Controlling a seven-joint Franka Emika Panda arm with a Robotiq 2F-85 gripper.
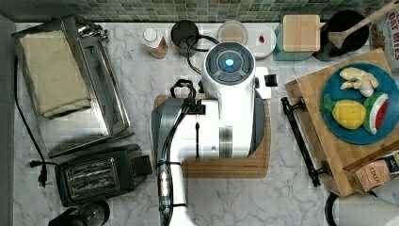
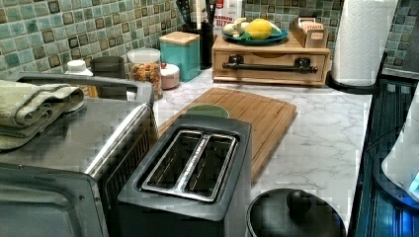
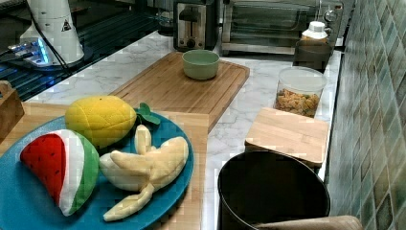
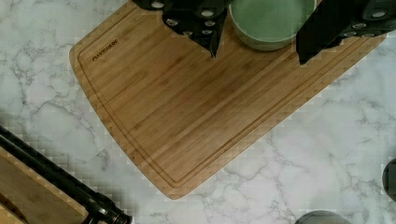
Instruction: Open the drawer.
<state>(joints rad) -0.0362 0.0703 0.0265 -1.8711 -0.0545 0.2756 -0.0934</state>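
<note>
Drawer [image 1: 306, 136] sits shut at the top view's right, its black bar handle [image 1: 301, 141] running lengthwise along the front, well apart from the arm over the cutting board [image 1: 226, 167]. In the left view it lies under the blue plate [image 2: 254, 38] on the counter [image 2: 321, 133]. In the wrist view the end effector [image 4: 257, 49] hangs spread and empty over the board, the handle off at a corner.

Top view: the arm [image 1: 221, 117] hangs over the cutting board [image 1: 226, 165] at centre. At the top view's left lie the oven [image 1: 70, 89], bearing a towel [image 1: 51, 70], and the toaster [image 1: 99, 174] below it. At the top view's right stands the drawer [image 1: 301, 136], beneath the slab [image 1: 339, 155] carrying the plate [image 1: 360, 136]. Left view: a bowl [image 2: 207, 111] sits on the board, between toaster and drawer. Jars [image 1: 233, 32] line the wall.
</note>
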